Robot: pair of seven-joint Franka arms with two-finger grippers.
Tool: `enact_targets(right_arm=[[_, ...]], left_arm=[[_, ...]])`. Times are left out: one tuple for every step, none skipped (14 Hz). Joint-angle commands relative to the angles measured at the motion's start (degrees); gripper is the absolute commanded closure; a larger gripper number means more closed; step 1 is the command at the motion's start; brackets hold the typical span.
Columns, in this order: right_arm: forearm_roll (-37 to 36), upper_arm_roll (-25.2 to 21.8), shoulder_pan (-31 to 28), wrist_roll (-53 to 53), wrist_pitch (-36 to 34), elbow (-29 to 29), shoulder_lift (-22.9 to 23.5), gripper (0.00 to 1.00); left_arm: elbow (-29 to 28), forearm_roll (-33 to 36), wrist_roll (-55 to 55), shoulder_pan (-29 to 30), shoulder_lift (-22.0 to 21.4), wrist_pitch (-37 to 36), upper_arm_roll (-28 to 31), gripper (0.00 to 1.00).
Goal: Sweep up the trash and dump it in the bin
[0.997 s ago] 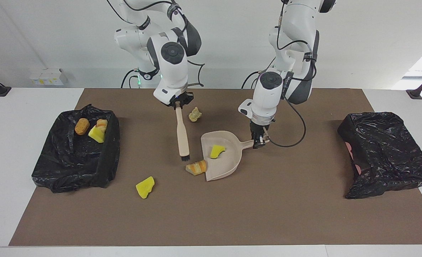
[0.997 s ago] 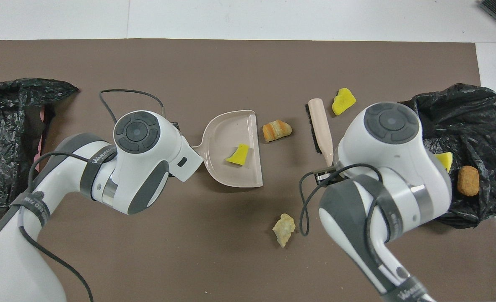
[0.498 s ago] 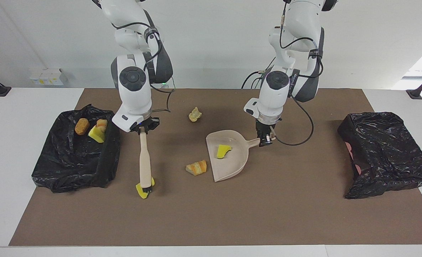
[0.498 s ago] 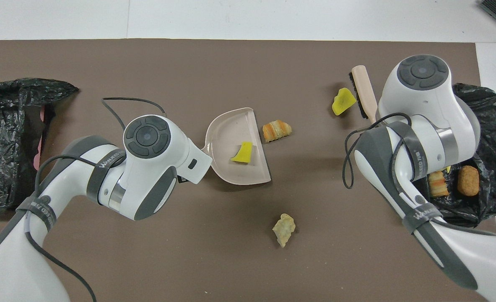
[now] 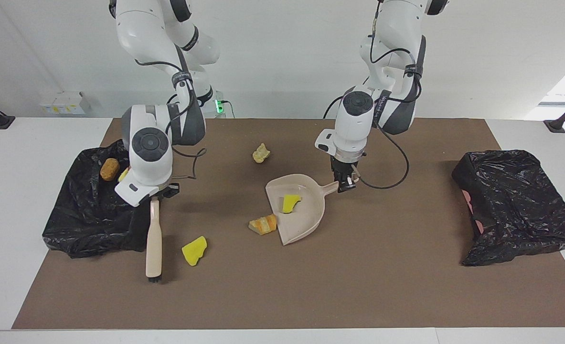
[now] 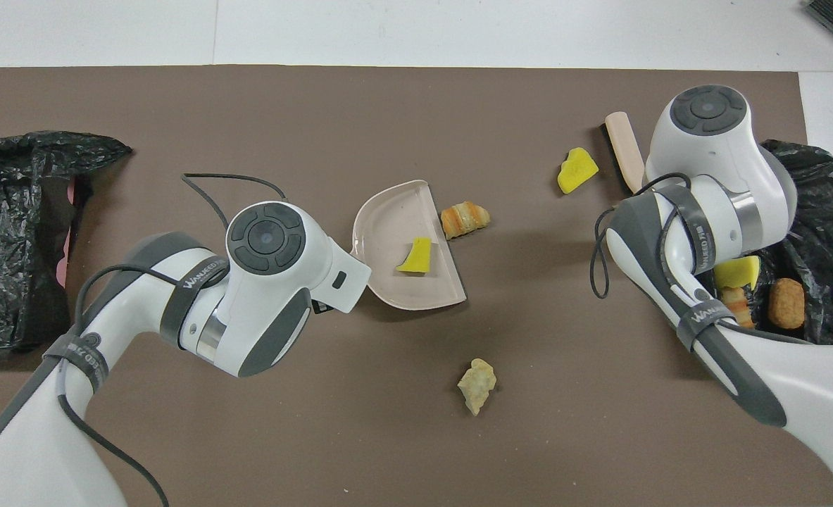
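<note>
**Brush by the loose yellow wedge, dustpan at the bread piece**

From the facing view, you see a white bench point(image 5: 5, 200) covered by a brown mat point(image 5: 358, 286). Your right gripper point(image 5: 154, 197) has its jaws pinching the end of a beige long-handled brush point(image 5: 154, 243), which is held out nearly level above the mat with its dark bristles facing down. Just beside the bristles, toward the left arm's end, lies a loose bright yellow sponge wedge point(image 5: 194, 250), apart from the brush. Your left gripper point(image 5: 345, 185) has its jaws pinching the handle of a beige plastic dustpan point(image 5: 306, 220), which rests on the mat near the middle. A second yellow sponge wedge point(image 5: 290, 202) lies inside the pan. An orange-tan bread-like piece point(image 5: 263, 224) sits at the pan's open lip. A pale beige chunk point(image 5: 261, 153) lies alone on the mat, nearer to the robots than the pan. At the right arm's end stands a black bag-lined bin point(image 5: 91, 215) holding an orange-tan lump point(image 5: 109, 168) and a sliver of yellow; the arm covers the rest. A second crumpled black bag point(image 5: 516, 205) lies at the left arm's end.

From the overhead view, you see the brush point(image 6: 624, 148) partly under the right arm, the loose wedge point(image 6: 577, 170) beside it, the dustpan point(image 6: 395, 225) with its wedge point(image 6: 415, 255), and the bread piece point(image 6: 464, 219) touching the lip. The beige chunk point(image 6: 477, 384) lies nearer to the robots. In the bin point(image 6: 821, 211) you can make out three pieces: yellow, striped orange and tan.
</note>
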Motion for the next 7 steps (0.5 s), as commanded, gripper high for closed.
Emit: enact_targets(right_arm=[[4.68, 0.60, 2.59, -1.15, 0.08, 0.28, 0.17, 1.00], [7.40, 0.69, 3.74, -1.32, -0.27, 0.28, 0.08, 1.00], [11.86, 1.64, 5.23, -1.24, -0.19, 0.28, 0.08, 1.00], [14.69, 1.83, 7.77, -1.06, -0.36, 0.19, -0.18, 1.00], [16.20, 1.92, 9.36, -0.62, -0.80, 0.28, -0.45, 1.00], [18.04, 1.92, 10.59, -0.44, -1.15, 0.19, -0.71, 1.00], [19.11, 1.92, 11.82, 0.08, -2.20, 0.10, -0.98, 1.00]], left_arm=[[-2.10, 0.93, -1.76, -1.93, -2.47, -1.10, 0.81, 1.00], [-2.19, 1.72, -1.76, -2.02, -2.12, -0.49, 0.81, 1.00], [-2.19, 1.98, -1.76, -1.94, -1.86, -0.31, 0.81, 1.00], [-2.28, 1.99, -1.76, -1.85, -1.85, -0.22, 0.72, 1.00], [-2.28, 1.99, -1.76, -1.85, -1.77, -0.13, 0.72, 1.00], [-2.28, 1.99, -1.67, -1.67, -1.68, 0.30, 0.72, 1.00], [-2.54, 1.99, -1.58, -1.24, -1.68, 1.61, 0.72, 1.00]])
